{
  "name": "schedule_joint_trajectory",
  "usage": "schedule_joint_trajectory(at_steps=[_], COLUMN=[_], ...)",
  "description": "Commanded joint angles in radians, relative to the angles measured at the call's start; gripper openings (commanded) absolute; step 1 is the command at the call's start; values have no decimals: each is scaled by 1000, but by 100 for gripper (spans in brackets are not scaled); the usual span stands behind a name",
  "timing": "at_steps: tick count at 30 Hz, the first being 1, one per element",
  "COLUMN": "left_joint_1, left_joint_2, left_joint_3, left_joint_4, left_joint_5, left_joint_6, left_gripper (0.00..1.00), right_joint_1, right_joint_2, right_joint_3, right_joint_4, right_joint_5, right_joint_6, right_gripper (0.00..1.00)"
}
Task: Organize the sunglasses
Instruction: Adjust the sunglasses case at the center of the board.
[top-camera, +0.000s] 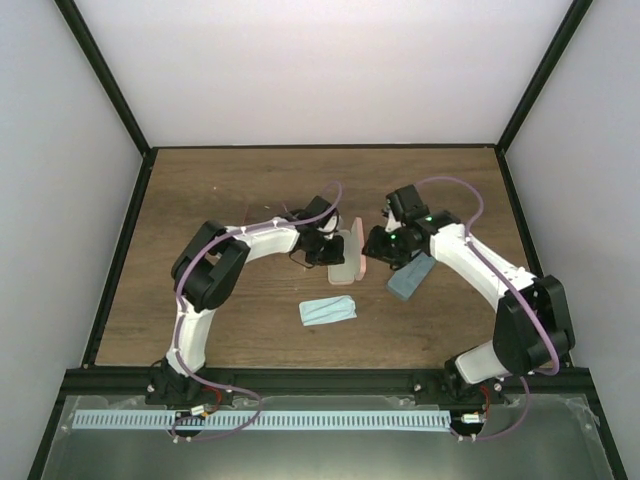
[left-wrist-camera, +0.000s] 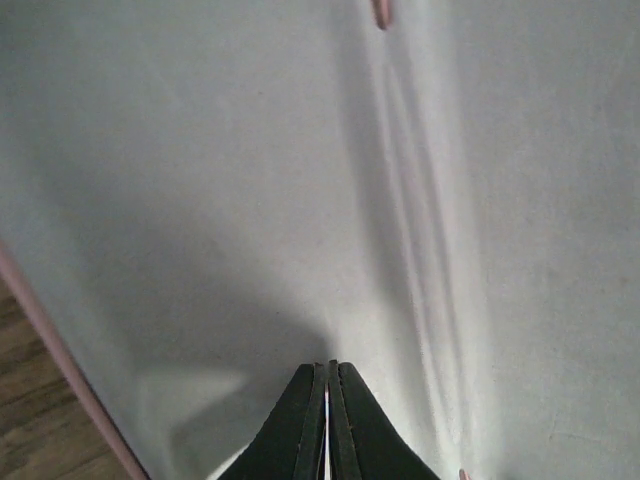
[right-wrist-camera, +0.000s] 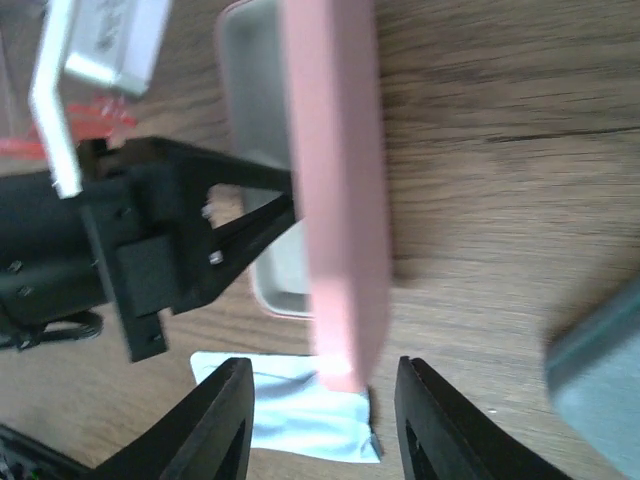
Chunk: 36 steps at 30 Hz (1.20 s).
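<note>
Top view: found open pink case near centre of table, pale tray side toward 9 o'clock, raised pink lid toward 3 o'clock. Logged left gripper entering the case from 9 o'clock; in its own wrist view, left gripper seen with jaws pressed fully together, nothing visible between them, tips against the pale lining (pink rim just at 8 o'clock of that view). Logged right gripper at 3 o'clock of the case; in its wrist view, right gripper seen parted, fingers astride the near end of the lid with a gap on each side, gripping nothing. Located sunglasses only as blurred red-orange translucent streaks at 10 o'clock of the right wrist view, on the wood outside the case, beyond the left gripper; could not tell one pair from two. Noted light blue cloth at 6 o'clock of the case, and grey-blue case at 4 o'clock, lying flat. Could not read any lettering on the blurred surfaces.
</note>
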Motion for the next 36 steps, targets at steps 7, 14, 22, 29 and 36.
schedule_joint_trajectory(at_steps=[7,14,22,29,36], left_joint_1=[-78,-94,-93,-78,-36], left_joint_2=[-23,-25,-104,-101,-39], left_joint_3=[-145,-140,-31,73,62], left_joint_4=[16,30,-60,-172,-178], left_joint_5=[45,49,-43,-174,-235], left_joint_6=[-262,-346,-263,-115,2], left_gripper=[8,8,13,26,20], right_joint_1=[104,105,105,105,116], right_joint_2=[-21,-61,-58,28,93], right_joint_3=[33,-64,-154,-136,-151], right_joint_4=[-18,9,75,124,192], right_joint_5=[66,-1,8,43,36], right_joint_6=[49,83,100,74,78], right_gripper=[41,34,26,26,25])
